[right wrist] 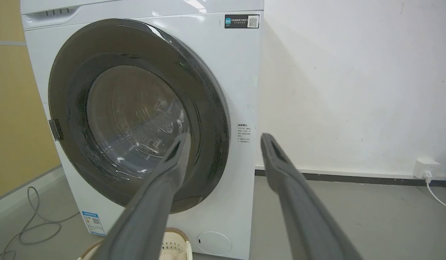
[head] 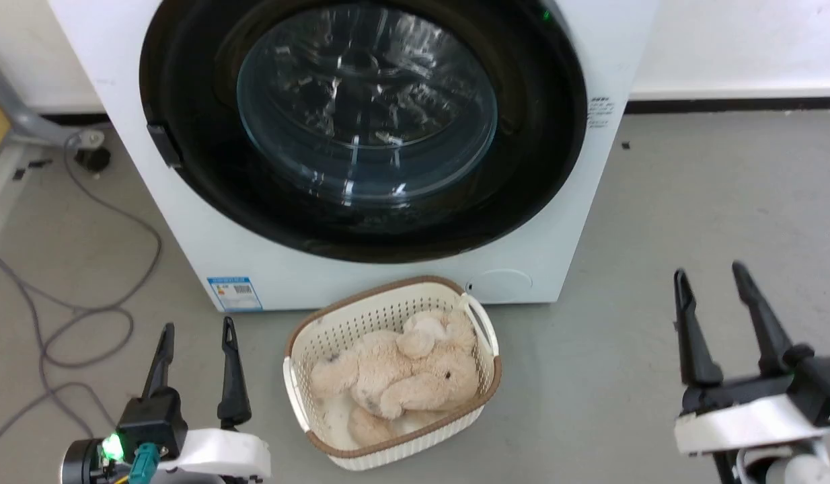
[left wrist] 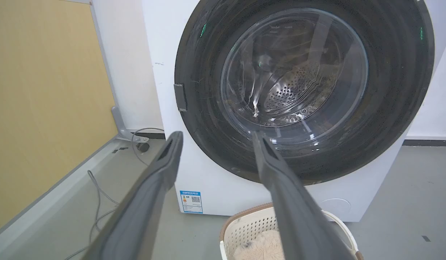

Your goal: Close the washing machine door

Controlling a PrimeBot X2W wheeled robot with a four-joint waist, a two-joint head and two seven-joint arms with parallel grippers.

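Note:
The washing machine (head: 200, 242) (left wrist: 161, 90) (right wrist: 241, 83) is a big white front-loader facing me. Its round glossy black door (head: 186, 101) (left wrist: 393, 108) (right wrist: 69, 90) lies flat against the machine's front, its clear glass bowl showing the perforated steel drum behind. A small latch tab (head: 165, 144) sits at the door's left rim. My left gripper (head: 196, 333) (left wrist: 215, 137) is open at the lower left, well short of the machine. My right gripper (head: 711, 279) (right wrist: 224, 139) is open at the lower right, over bare floor. Neither touches the door.
A cream basket (head: 300, 356) (left wrist: 244, 225) holding a beige plush toy (head: 401, 373) stands on the grey floor right before the machine. Grey cables (head: 99, 316) loop on the floor at the left, beside a yellow panel (left wrist: 38, 108). A wall socket (right wrist: 425, 168) sits far right.

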